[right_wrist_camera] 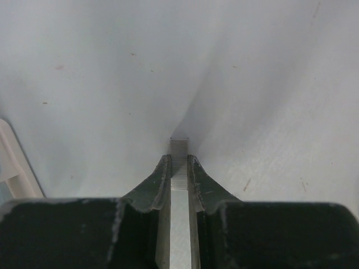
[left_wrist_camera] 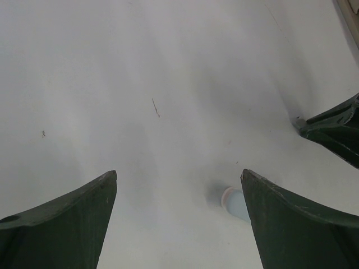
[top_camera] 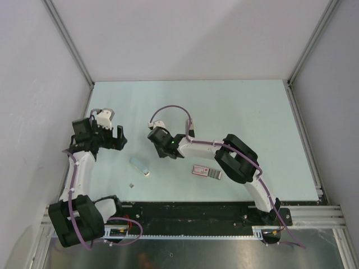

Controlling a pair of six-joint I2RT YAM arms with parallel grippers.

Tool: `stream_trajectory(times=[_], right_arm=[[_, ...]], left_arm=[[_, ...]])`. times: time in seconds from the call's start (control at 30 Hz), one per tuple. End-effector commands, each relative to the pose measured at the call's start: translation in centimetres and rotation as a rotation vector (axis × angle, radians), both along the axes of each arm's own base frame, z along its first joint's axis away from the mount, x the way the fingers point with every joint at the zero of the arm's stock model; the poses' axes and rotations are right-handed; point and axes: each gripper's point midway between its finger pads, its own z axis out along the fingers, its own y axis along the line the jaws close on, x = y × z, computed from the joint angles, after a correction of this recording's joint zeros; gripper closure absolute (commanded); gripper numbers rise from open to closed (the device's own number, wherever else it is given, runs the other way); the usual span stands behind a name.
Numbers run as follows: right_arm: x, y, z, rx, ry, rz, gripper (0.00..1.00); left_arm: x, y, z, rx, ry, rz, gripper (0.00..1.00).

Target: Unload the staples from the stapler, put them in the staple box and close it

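Observation:
In the right wrist view my right gripper (right_wrist_camera: 179,161) is shut on a slim silvery strip of staples. The ribbed row of staples (right_wrist_camera: 179,147) sticks out past the fingertips, just above the table. In the top view this gripper (top_camera: 167,149) points down at the table's middle, and its black body hides the staples. My left gripper (top_camera: 118,137) is open and empty at the left; its fingers (left_wrist_camera: 67,218) hang over bare table.
A short pale blue-white stapler (top_camera: 141,166) lies between the arms and also shows by the left gripper's right finger (left_wrist_camera: 234,202). A flat pinkish box (top_camera: 201,170) with a grey piece (top_camera: 215,175) beside it lies to the right. A tiny grey bit (top_camera: 131,184) lies near the front.

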Motion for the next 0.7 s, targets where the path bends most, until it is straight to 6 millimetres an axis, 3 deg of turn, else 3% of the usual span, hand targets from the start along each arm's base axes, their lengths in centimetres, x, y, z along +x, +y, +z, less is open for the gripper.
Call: stream_trajectory(times=[0.0, 0.13, 0.27, 0.43, 0.67], right_arm=[[0.2, -1.1, 3.4, -0.001, -0.039, -0.075, 0.97], [0.5, -3.1, 6.5, 0.0, -0.063, -0.186, 1.0], [-0.8, -5.9, 8.8, 0.012, -0.038, -0.295, 1.0], [-3.5, -10.4, 9.4, -0.001, 0.017, -0.424, 1.0], [-7.3, -17.6, 8.6, -0.13, 0.04, -0.776, 1.0]], left_arm=[[-0.1, 0.1, 0.8, 0.015, -0.039, -0.012, 0.03], [0.0, 0.1, 1.0, 0.02, -0.046, -0.011, 0.03], [0.0, 0.2, 1.1, 0.022, -0.049, -0.013, 0.03], [0.1, 0.3, 1.3, 0.03, -0.053, -0.011, 0.03], [0.0, 0.2, 2.1, 0.03, -0.072, -0.011, 0.03]])
